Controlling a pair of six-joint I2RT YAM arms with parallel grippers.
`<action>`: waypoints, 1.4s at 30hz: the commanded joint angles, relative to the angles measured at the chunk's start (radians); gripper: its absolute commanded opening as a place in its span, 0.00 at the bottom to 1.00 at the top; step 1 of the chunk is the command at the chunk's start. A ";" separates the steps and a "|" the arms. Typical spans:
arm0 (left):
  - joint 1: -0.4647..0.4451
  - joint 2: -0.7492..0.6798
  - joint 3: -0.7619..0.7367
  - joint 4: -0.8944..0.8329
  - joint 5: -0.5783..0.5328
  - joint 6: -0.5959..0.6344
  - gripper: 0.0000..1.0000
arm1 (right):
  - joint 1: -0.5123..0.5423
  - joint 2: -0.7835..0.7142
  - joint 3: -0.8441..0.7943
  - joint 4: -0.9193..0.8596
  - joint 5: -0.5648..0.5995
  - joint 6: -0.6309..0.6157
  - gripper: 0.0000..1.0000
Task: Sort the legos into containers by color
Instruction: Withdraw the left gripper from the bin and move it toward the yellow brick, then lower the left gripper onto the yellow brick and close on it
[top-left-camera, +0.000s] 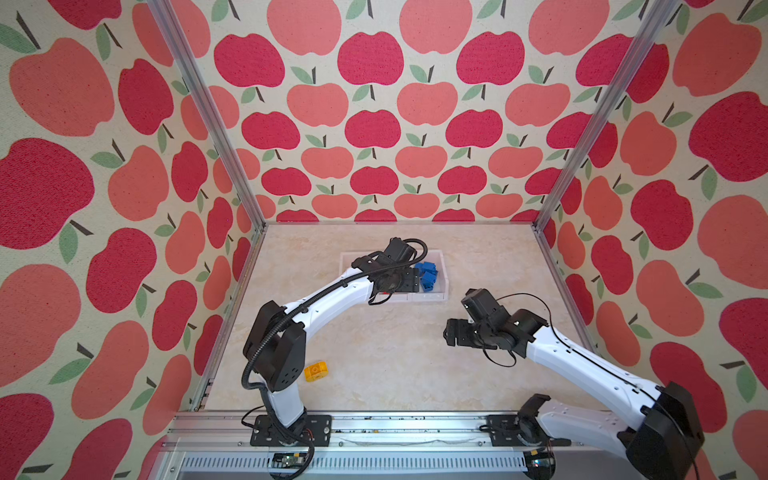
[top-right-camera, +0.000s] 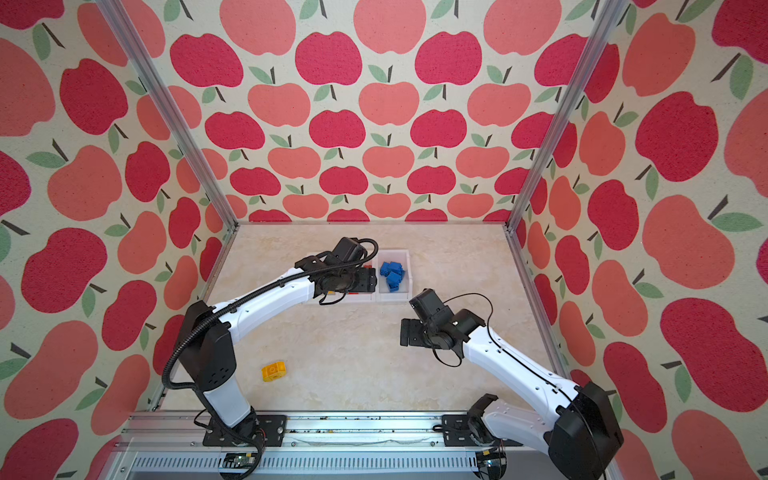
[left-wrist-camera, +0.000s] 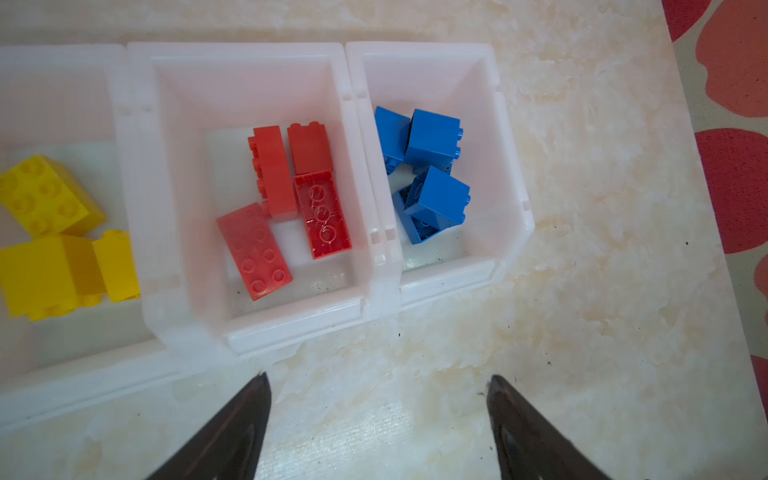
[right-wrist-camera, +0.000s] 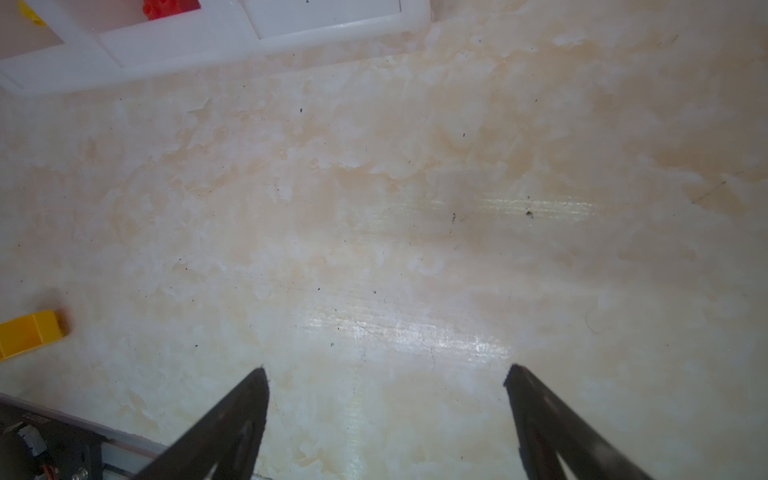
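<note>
Three joined white containers hold sorted legos: yellow legos in one end bin, red legos in the middle bin, blue legos in the other end bin. My left gripper hovers open and empty over the bins' near rim. In both top views its arm covers most of the containers; only the blue legos show plainly. One yellow lego lies alone on the table near the left arm's base. My right gripper hangs open and empty above bare table, right of centre.
The marble-patterned table is fenced by apple-print walls and metal corner posts. An aluminium rail with both arm bases runs along the front edge. The lone yellow lego shows at the edge of the right wrist view.
</note>
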 joint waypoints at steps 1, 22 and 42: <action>0.015 -0.096 -0.092 -0.015 -0.053 -0.040 0.84 | -0.006 0.015 0.036 0.009 -0.010 -0.032 0.92; 0.217 -0.460 -0.451 -0.365 -0.044 -0.431 0.87 | -0.006 0.082 0.073 0.023 -0.037 -0.071 0.92; 0.328 -0.742 -0.638 -0.634 0.125 -1.082 0.82 | -0.023 0.111 0.103 0.011 -0.069 -0.126 0.93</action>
